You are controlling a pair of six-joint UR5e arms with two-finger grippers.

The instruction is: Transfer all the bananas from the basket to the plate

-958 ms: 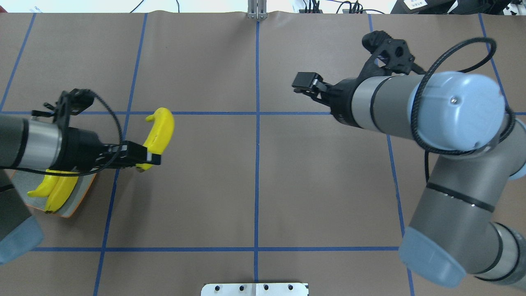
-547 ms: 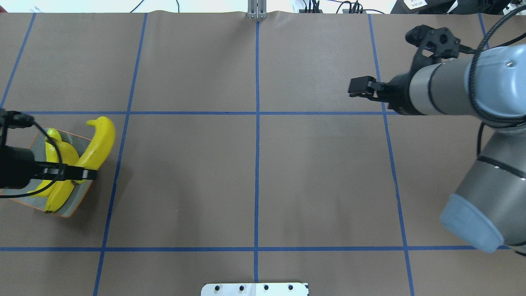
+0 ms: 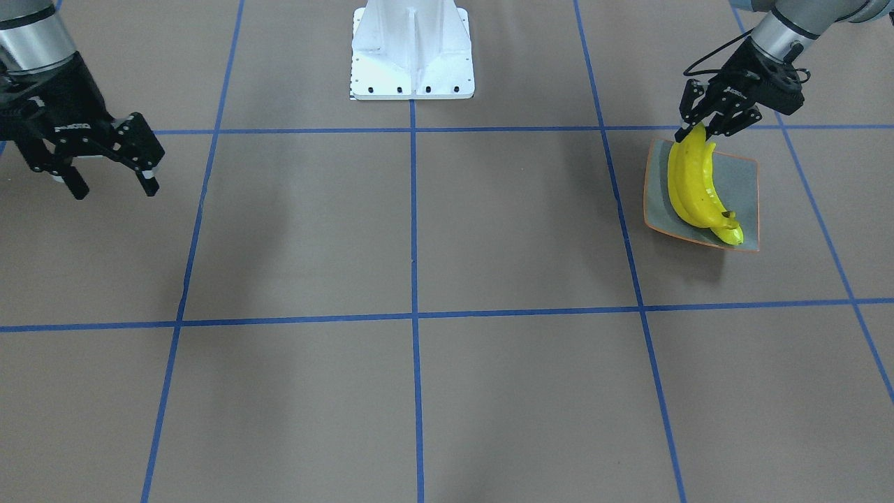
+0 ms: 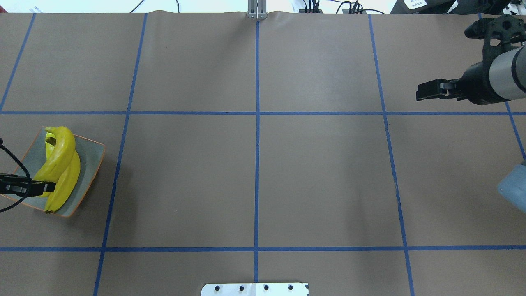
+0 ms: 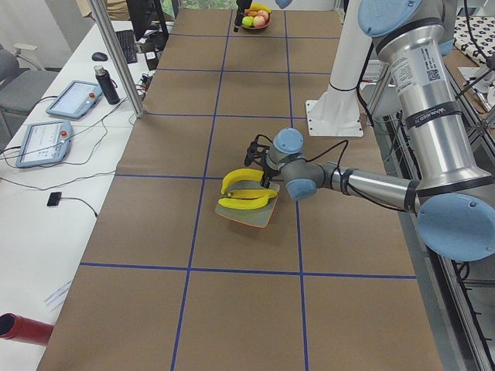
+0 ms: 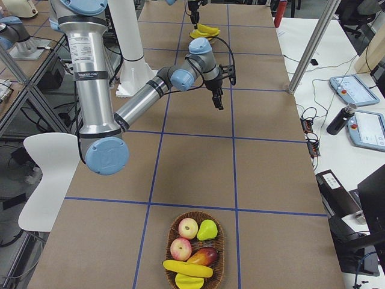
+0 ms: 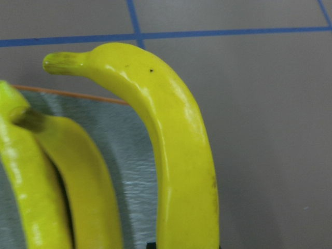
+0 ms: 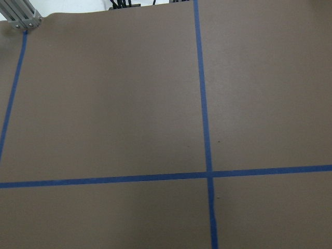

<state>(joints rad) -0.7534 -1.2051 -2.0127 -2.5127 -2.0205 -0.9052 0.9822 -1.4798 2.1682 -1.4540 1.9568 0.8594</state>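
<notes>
Brown paper [image 4: 197, 61] crossed by blue tape lines [image 4: 257, 164] covers the long table. In the exterior left view, a white side desk [image 5: 46, 178] runs down the left edge with two tablets [image 5: 73, 99] and a dark bottle [image 5: 107, 83], and an aluminium post [image 5: 116, 54] rises at upper left. In the exterior right view, the robot's white stand [image 6: 45, 180] stands at the left edge.

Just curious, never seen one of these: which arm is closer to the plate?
The left arm. Its jaws grip the end of a banana at the plate's edge; the right arm hangs far across the table, jaws open and empty.
</notes>
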